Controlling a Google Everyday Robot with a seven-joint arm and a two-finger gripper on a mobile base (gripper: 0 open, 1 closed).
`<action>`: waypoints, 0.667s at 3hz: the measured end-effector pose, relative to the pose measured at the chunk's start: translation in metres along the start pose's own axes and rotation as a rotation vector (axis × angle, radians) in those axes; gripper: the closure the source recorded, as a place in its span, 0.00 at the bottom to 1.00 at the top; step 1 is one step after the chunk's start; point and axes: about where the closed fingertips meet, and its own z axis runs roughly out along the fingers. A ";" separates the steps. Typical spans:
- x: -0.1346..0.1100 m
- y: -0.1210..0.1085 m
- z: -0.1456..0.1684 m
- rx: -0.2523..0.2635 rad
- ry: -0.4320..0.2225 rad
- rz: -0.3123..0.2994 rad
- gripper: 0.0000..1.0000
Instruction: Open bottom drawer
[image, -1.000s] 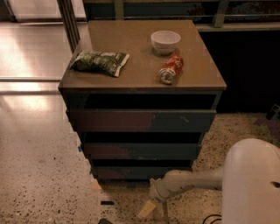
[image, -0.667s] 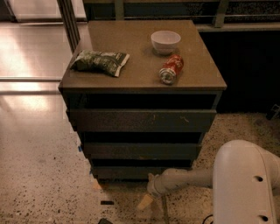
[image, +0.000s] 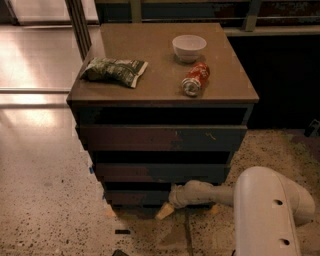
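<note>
Jaws lowered, just below bottom drawer (image: 135, 197)

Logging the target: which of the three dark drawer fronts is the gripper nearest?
The lowest, slimmest dark grey drawer front, just above the floor; the gripper sits at its lower edge. The middle front and tallest front lie higher.

No lettering can be read on the can (image: 196, 79) or the bag (image: 114, 71). The gripper (image: 165, 210) sits low against the bottom drawer (image: 135, 197).

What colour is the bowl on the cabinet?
The bowl is white (camera view); claw low at the bottom drawer.
</note>
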 end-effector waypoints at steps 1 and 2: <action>0.000 0.000 0.000 0.000 0.000 0.000 0.00; -0.002 -0.003 0.013 0.004 0.011 -0.008 0.00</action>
